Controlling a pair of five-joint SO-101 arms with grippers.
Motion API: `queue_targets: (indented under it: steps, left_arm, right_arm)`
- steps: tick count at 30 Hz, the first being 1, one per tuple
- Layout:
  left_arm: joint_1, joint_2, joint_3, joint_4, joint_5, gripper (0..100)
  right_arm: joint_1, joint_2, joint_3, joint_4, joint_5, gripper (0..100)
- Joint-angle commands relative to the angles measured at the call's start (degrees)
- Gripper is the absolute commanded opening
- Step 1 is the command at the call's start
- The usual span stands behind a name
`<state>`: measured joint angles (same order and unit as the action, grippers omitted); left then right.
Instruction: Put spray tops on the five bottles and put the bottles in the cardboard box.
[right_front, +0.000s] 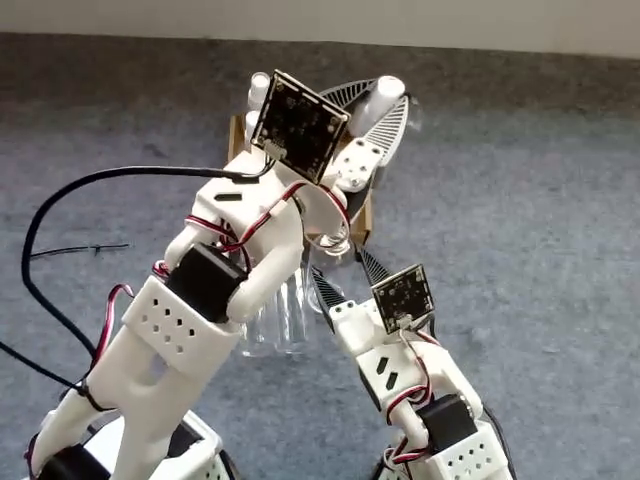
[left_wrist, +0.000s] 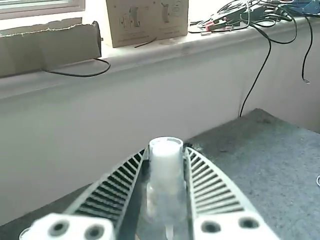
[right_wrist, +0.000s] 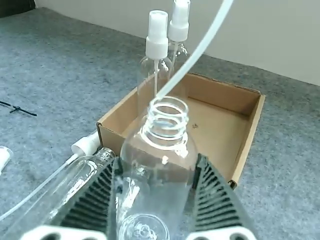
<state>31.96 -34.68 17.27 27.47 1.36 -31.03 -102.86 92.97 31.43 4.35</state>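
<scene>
- Two arms meet over the grey counter. The left hand sits high at the far centre, closed on a white spray top pinched between its ribbed fingers.
- From that spray top a thin dip tube curves down to the open mouth of a clear bottle. Whether the tip is inside the neck cannot be told.
- At the near centre, the right hand grips this uncapped bottle by its body, on the near side of the cardboard box.
- Inside the box, at its far-left corner, stand two capped bottles, one just behind the other, each wearing a white spray top.
- Just left of the held bottle, another clear bottle lies on its side on the counter, neck toward the box. A white spray head shows at its neck, though whether it is screwed on cannot be told.
- Farther left on the counter lies a thin black tie.
</scene>
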Motion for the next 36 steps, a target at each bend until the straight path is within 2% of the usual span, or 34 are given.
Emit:
queue_targets:
  steps: [1,5,17,22,28,36]
  left_arm:
    - [1.01,-0.13,1.36,-1.14,0.26,0]
    - [0.92,-0.13,4.18,-5.27,0.26,0]
    - [1.27,-0.04,3.74,-5.63,0.18,0]
    - [1.27,1.71,3.56,-8.09,0.18,0]
    - [1.36,5.85,2.86,-8.00,0.26,0]
    - [1.01,1.80,5.05,-5.98,0.26,0]
  right_arm:
    - [-0.31,0.48,-0.92,0.22,0.53,0.4]
    - [-0.31,0.48,-0.92,0.22,0.53,0.4]
    - [-0.31,0.48,-0.92,0.22,0.53,0.4]
    - [-0.31,0.48,-0.92,0.22,0.53,0.4]
    - [-0.22,0.40,-0.92,0.22,0.53,0.4]
    - [-0.13,0.57,-1.01,0.22,0.53,0.4]
